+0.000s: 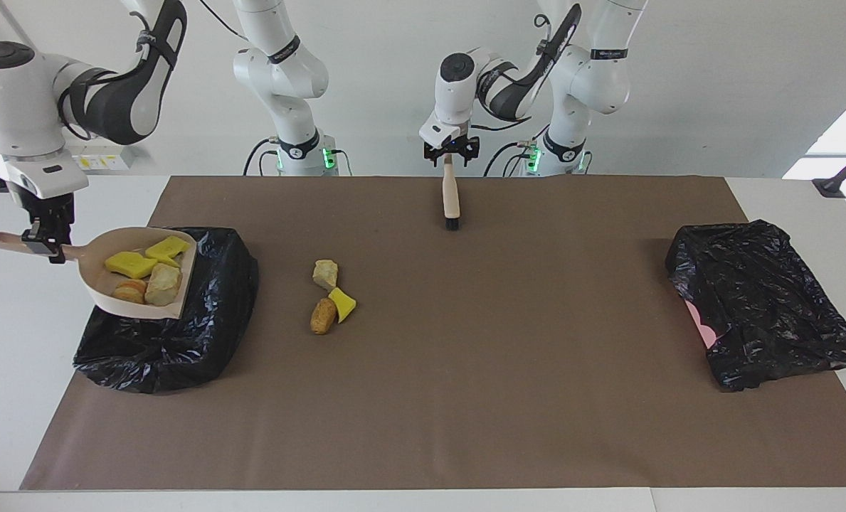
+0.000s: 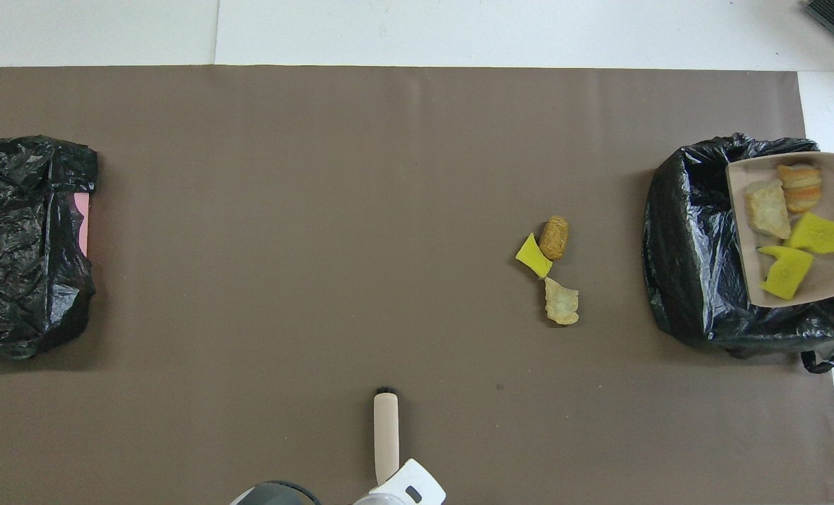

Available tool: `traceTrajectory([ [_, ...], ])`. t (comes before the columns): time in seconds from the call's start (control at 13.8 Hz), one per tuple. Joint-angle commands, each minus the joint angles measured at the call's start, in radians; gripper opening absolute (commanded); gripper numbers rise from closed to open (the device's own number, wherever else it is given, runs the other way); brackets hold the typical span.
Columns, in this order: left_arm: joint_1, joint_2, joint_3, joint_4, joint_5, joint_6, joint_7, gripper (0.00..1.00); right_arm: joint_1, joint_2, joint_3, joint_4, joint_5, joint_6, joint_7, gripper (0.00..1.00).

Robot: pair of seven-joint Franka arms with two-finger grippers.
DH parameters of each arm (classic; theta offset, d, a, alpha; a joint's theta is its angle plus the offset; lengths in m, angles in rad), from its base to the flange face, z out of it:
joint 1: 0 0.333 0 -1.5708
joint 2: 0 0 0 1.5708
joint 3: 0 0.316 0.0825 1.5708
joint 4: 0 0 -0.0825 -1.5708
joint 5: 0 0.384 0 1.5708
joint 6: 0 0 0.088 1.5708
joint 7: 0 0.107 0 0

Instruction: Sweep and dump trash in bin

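My right hand [image 1: 44,245] grips the dustpan [image 1: 141,274] handle and holds the pan over the black bin [image 1: 173,334]. I see four trash lumps [image 1: 145,274] in the pan. Three more lumps [image 1: 330,297] lie on the bench [image 1: 465,370], between my two hands. My left hand [image 1: 451,154] is open above the brush [image 1: 451,199], bristles down. Another black bag [image 1: 760,302] sits at the left arm's end.

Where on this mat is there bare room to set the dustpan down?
The widest bare patch lies between the three loose lumps and the bag at the left arm's end, farther from the robots than the brush. It is crowded where the dustpan hangs over the other bag.
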Motion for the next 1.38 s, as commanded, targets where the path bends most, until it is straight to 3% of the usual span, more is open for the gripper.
traceTrajectory([
  [0.0,0.108,0.066,0.002,0.102,0.012,-0.019,0.153,1.0,-0.012,-0.009,0.013,-0.03,-0.052,0.088,-0.015,0.0],
  [0.22,0.22,0.179,0.001,0.26,0.162,-0.019,0.189,1.0,-0.012,-0.011,0.013,-0.035,-0.072,0.096,-0.015,0.0],
  [0.65,0.386,0.336,0.003,0.614,0.288,-0.083,0.267,1.0,-0.014,-0.012,0.013,-0.03,-0.104,0.121,-0.014,0.0],
  [0.8,0.464,0.319,0.004,0.665,0.287,-0.095,0.411,1.0,-0.006,-0.015,0.013,-0.03,-0.106,0.118,-0.007,0.0],
  [1.01,0.581,0.276,0.01,0.783,0.285,-0.302,0.575,1.0,0.026,-0.034,0.016,-0.027,-0.15,0.111,0.012,0.0],
  [1.3,0.728,0.192,0.012,0.817,0.285,-0.417,0.796,1.0,0.034,-0.057,0.017,-0.035,-0.24,0.116,0.026,0.0],
])
